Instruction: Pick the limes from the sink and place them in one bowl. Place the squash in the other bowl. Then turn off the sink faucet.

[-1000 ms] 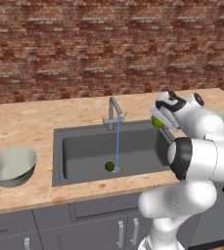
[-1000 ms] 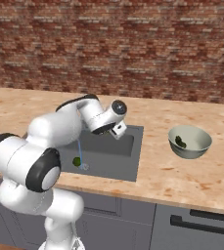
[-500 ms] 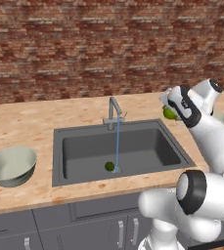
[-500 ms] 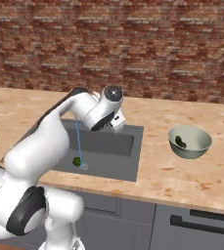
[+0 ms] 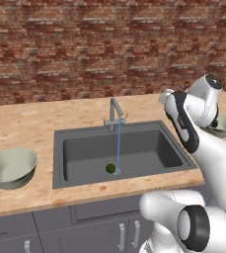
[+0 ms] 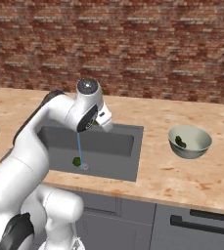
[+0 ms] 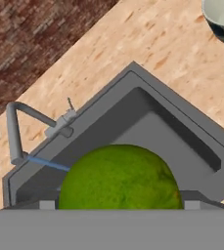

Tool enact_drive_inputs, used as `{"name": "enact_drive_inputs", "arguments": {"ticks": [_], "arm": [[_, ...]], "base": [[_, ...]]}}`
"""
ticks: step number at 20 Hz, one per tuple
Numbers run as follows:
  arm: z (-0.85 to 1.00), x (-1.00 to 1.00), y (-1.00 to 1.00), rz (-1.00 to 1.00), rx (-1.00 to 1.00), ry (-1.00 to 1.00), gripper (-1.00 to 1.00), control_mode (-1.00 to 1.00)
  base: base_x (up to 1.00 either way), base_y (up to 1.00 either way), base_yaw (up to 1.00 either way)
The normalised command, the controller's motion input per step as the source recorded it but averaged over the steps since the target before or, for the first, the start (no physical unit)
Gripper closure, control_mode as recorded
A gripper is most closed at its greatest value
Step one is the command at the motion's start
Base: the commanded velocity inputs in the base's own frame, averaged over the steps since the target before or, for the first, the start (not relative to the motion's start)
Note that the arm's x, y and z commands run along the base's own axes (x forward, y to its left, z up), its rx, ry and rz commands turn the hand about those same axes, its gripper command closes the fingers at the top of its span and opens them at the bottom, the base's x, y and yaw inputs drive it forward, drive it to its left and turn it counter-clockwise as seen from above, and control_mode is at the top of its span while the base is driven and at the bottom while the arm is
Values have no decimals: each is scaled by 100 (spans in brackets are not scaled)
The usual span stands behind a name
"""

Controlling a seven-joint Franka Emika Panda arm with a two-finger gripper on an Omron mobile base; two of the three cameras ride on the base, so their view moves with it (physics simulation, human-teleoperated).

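Observation:
A bright green lime (image 7: pixel 119 178) sits between my gripper's (image 7: pixel 119 205) fingers, which are shut on it. The hand hangs above the right end of the dark grey sink (image 5: pixel 60 141). A second lime (image 5: pixel 110 168) (image 6: pixel 77 160) lies on the sink floor beside the water stream (image 5: pixel 118 148). The faucet (image 5: pixel 115 111) (image 7: pixel 15 127) is running. One pale bowl (image 5: pixel 224 126) (image 6: pixel 189 141) (image 7: pixel 223 19) stands on the counter right of the sink with a dark green thing (image 6: pixel 180 141) inside. The other bowl (image 5: pixel 11 168) stands at the left.
A wooden counter (image 5: pixel 30 118) surrounds the sink, with a brick wall (image 5: pixel 85 49) behind it. Grey cabinet fronts (image 5: pixel 94 222) run below the counter's front edge. My own arm (image 6: pixel 50 127) stands in front of the sink's left part in the right base view.
The arm has risen and turned over the sink's right end, carrying the lime. The lime that showed at the hand in the left base view is now hidden behind the hand.

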Motion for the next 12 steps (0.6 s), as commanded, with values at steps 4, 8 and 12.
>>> {"name": "enact_drive_inputs", "arguments": {"ticks": [4,8,12], "arm": [[18,-10,76,9,-17,23,100,-100],[30,-6,95,17,-22,27,100,-100],[29,-4,97,23,-22,22,100,-100]], "base": [[0,0,0],[0,0,0],[0,0,0]]}}
